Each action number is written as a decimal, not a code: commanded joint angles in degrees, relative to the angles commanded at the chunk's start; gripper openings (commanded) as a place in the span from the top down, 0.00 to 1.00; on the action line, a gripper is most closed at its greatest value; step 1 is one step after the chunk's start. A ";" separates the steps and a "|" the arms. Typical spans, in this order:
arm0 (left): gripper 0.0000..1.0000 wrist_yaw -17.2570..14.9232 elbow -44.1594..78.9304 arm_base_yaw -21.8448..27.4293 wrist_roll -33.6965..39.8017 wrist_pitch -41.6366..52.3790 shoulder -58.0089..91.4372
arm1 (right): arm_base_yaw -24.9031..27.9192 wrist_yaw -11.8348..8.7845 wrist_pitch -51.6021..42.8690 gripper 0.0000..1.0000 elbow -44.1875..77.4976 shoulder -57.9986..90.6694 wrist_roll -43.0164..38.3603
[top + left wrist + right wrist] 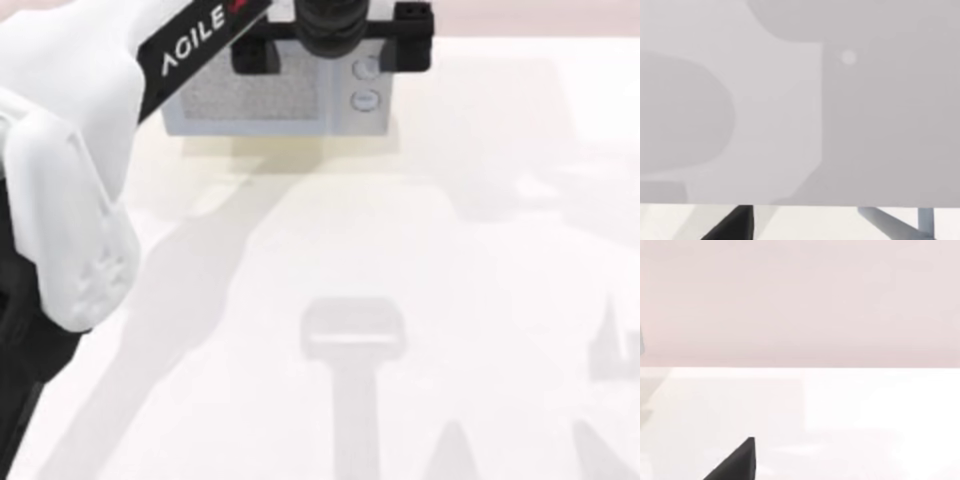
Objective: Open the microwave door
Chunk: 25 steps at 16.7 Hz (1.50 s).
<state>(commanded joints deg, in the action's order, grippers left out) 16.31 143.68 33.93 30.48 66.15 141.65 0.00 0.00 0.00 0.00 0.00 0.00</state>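
1. Microwave (275,95) sits at the far edge of the desk (420,260), left of centre in the top view, its front turned toward the near side.
2. Microwave door (245,92), with its speckled mesh window, lies flat against the front, shut; two round knobs (366,84) sit on the strip to its right.
3. Left claw (335,45) hangs over the microwave's top, with black fingers (412,35) spread wide: one lies above the door's left part, the other just past the microwave's right edge.
4. Left arm (75,200) reaches in from the top view's left, crossing the microwave's left corner.
5. Left wrist view is filled by a plain grey surface close to the camera.
6. Right arm is outside the top view; the right wrist view shows only bare desk and one dark fingertip (737,462), so whether that claw is apart or together cannot be told.
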 joint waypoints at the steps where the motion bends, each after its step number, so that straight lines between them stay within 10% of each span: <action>1: 0.08 0.00 0.00 0.00 0.00 0.00 0.00 | 0.00 0.00 0.00 0.00 0.00 0.00 0.00; 13: 0.98 0.00 0.00 0.00 0.00 0.00 0.00 | 0.00 0.00 0.00 0.00 0.00 0.00 0.00; 25: 1.00 -0.06 -4.90 1.45 0.25 -1.09 -3.07 | 0.00 0.00 0.00 0.00 0.00 0.00 0.00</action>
<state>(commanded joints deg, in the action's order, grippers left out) 16.25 138.78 35.38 30.73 65.06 138.57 0.00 0.00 0.00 0.00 0.00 0.00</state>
